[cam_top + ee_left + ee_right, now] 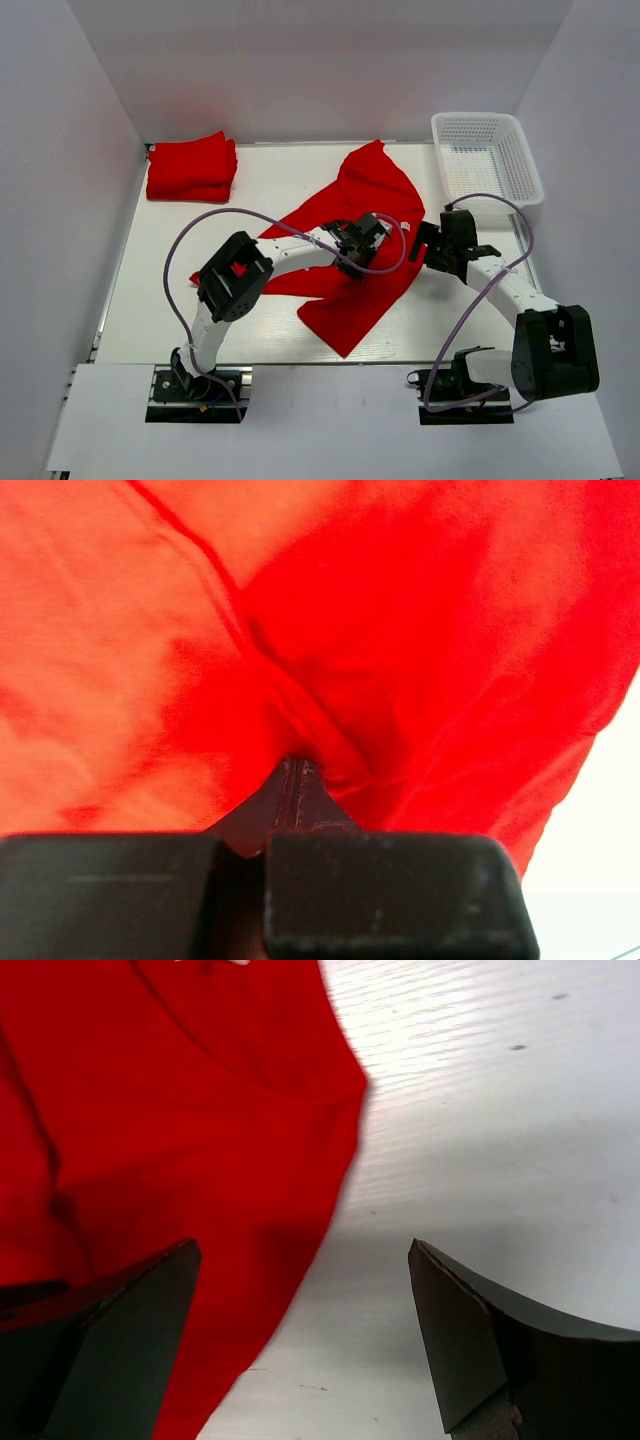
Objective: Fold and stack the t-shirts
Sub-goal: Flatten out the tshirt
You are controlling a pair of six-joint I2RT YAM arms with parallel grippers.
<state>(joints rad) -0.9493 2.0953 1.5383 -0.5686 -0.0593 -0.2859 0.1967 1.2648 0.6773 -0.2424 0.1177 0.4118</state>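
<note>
Left pincer [297, 768] on t-shirt [420, 630]; basket [487, 155] beyond.

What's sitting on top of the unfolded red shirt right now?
The left gripper rests on the shirt, jaws shut on a pinched fold. The right gripper hovers open at its right edge. The left arm hides the cloth beneath it.
</note>
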